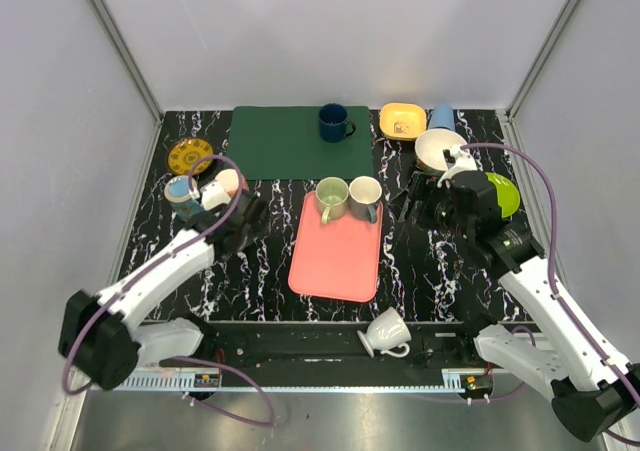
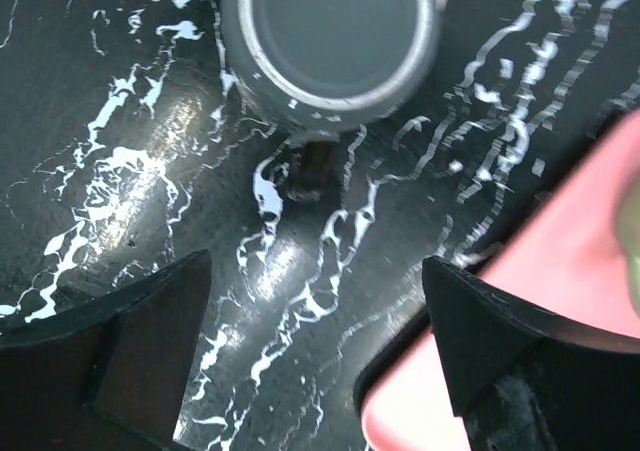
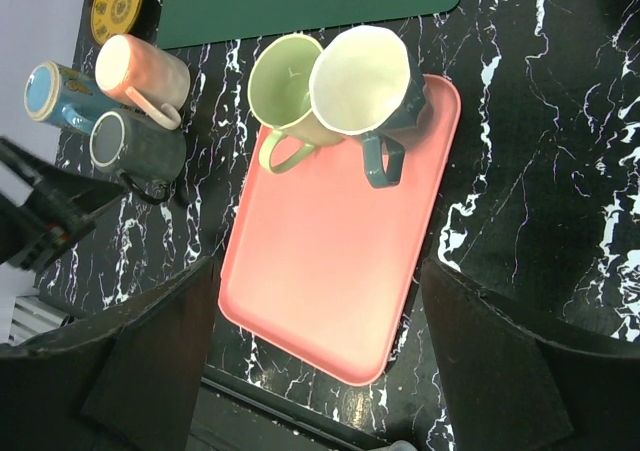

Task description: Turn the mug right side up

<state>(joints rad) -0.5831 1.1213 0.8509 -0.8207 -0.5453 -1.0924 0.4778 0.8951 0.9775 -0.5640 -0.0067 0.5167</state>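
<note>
Your left gripper [image 2: 315, 268] is hanging low over the black marbled table [image 2: 120, 161], its jaws gaping wide and gripping nothing. Just ahead of them the dark grey ceramic mug [image 2: 330, 31] is standing on end, its handle pointing back toward the gap. Whether mouth or base is facing up is hard to tell. Your right gripper [image 3: 320, 271] is hovering near the pink rectangular tray [image 3: 340, 211], jaws likewise spread and empty.
</note>
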